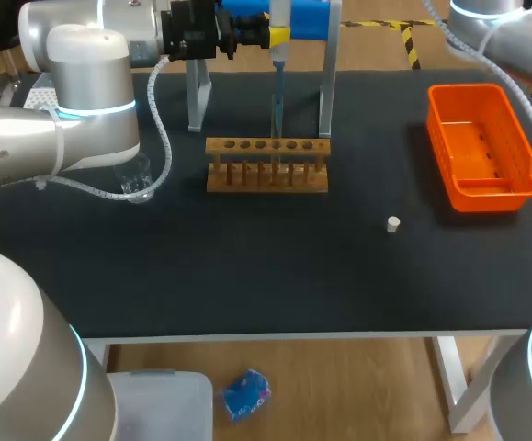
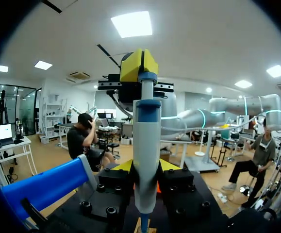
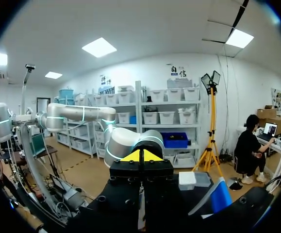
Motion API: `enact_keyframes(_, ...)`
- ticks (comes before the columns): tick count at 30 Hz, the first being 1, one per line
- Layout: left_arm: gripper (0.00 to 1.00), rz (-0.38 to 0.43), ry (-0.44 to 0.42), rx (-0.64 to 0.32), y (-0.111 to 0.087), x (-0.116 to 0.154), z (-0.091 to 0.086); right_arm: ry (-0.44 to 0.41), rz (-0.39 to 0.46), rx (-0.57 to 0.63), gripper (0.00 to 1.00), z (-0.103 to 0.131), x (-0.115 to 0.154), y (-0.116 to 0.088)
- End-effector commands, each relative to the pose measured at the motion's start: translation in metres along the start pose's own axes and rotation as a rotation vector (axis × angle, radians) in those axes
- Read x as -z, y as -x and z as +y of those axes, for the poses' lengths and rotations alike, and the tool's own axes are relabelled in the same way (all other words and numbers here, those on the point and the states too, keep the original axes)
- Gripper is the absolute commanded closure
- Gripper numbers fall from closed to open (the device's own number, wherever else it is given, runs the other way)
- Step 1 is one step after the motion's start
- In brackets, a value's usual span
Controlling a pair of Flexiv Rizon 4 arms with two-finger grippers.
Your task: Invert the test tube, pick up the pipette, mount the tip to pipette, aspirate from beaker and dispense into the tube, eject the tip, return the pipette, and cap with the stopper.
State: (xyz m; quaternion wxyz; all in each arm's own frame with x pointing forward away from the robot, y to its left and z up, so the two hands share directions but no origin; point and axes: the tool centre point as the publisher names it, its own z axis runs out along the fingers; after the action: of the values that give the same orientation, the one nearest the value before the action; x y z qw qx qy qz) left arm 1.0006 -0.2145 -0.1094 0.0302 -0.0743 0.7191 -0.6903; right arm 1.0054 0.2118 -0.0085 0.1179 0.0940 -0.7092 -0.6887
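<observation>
My left gripper is shut on a grey and blue pipette and holds it upright over the wooden tube rack. The pipette's lower end hangs just above the rack's holes. I cannot make out a tube in the rack. In the left wrist view the pipette stands between my left gripper's yellow tips. My right gripper, shut, sits at the pipette's top end. The right wrist view shows its tips together. A glass beaker stands left of the rack. A white stopper lies to the right.
The pipette stand, with grey legs and a blue top, stands behind the rack. An orange bin sits at the right of the black table. My left arm's cable hangs near the beaker.
</observation>
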Motion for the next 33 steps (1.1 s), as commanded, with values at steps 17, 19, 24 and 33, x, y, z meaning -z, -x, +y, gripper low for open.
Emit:
enact_keyframes(17,1.00,-0.003,0.000,-0.001,-0.001,0.000,0.000,0.002,0.006,-0.012,1.00,-0.009,0.000,0.002)
enact_keyframes(19,1.00,-0.003,0.000,-0.001,-0.001,0.000,0.000,0.002,0.006,-0.014,1.00,-0.011,0.000,0.002)
enact_keyframes(24,1.00,-0.003,0.000,-0.001,-0.001,0.000,0.000,0.001,0.007,-0.019,1.00,-0.013,0.000,0.002)
enact_keyframes(33,1.00,-0.003,0.000,-0.001,-0.001,0.000,0.000,-0.001,0.009,-0.033,1.00,-0.019,0.000,0.002)
